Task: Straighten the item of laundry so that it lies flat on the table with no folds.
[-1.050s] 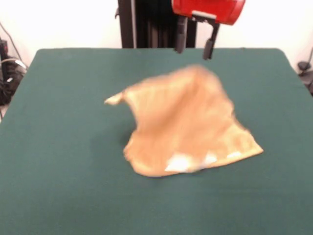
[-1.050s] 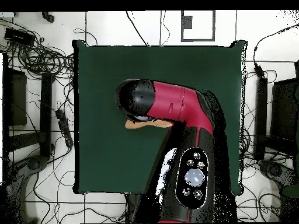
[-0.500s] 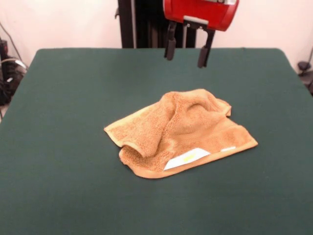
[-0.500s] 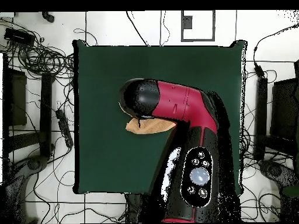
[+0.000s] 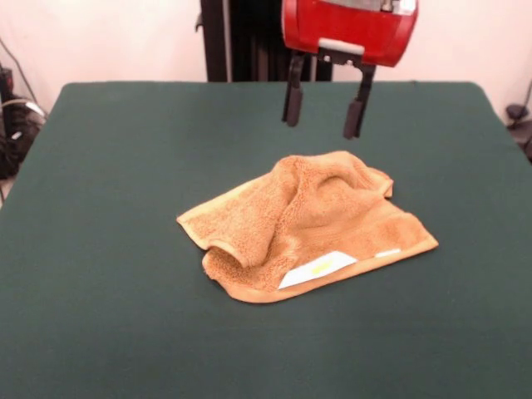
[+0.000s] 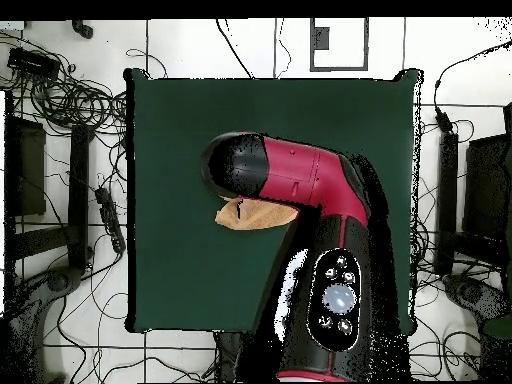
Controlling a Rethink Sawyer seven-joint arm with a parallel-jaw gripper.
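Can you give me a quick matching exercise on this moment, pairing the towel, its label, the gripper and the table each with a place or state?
Things:
1. small orange-tan terry-cloth towel
2. white label with yellow print
3. red and black arm's gripper
4. dark green felt-like table

States:
A. open, hanging above the towel, holding nothing
B. at the towel's near edge in the front view
C. rumpled, with folds raised in its middle
D. lies under everything else

Pairs: 1-C, 2-B, 3-A, 4-D
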